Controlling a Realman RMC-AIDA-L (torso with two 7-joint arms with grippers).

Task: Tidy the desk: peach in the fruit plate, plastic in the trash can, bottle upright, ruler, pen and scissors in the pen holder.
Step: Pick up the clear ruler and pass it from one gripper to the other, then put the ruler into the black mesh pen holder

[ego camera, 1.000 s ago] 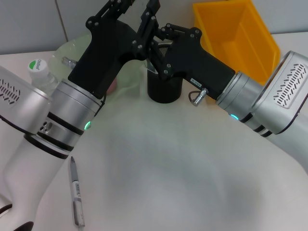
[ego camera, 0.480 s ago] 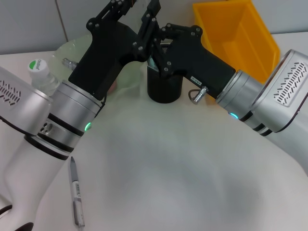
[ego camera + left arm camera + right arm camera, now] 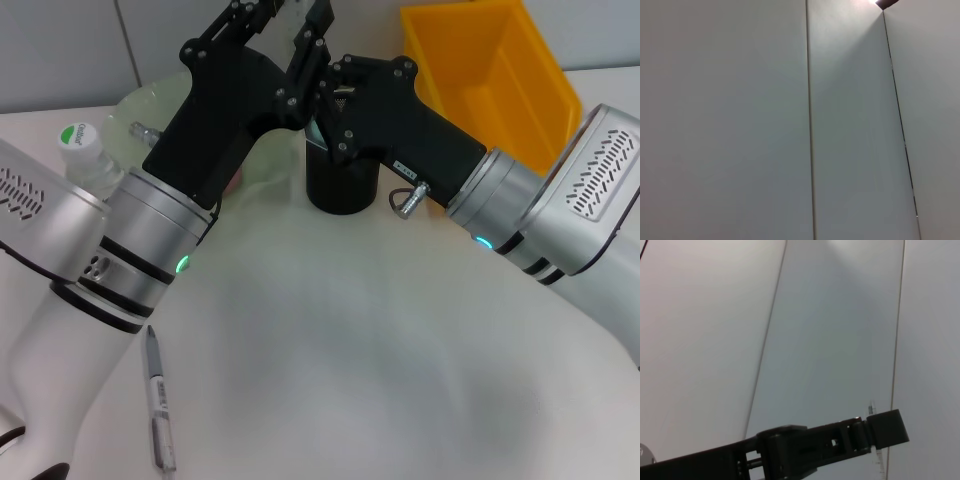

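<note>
Both arms reach to the far middle of the desk and meet above the black pen holder (image 3: pixel 342 190). My left gripper (image 3: pixel 262 12) is highest, at the top edge of the head view. My right gripper (image 3: pixel 312 50) is right beside it, just over the holder. A clear ruler (image 3: pixel 313 128) stands nearly upright between them, its lower end at the holder's rim. In the right wrist view the ruler (image 3: pixel 874 412) lies against part of the left gripper (image 3: pixel 830 445). A grey pen (image 3: pixel 158 410) lies near the front left. The scissors and the plastic are out of view.
A green-capped bottle (image 3: pixel 82 150) stands upright at the left. Behind the left arm is the pale green fruit plate (image 3: pixel 150 100), with a pink peach (image 3: pixel 233 180) showing at its edge. The yellow trash can (image 3: pixel 480 70) stands at the back right.
The right gripper has closed over the pen holder. The left arm has barely moved.
</note>
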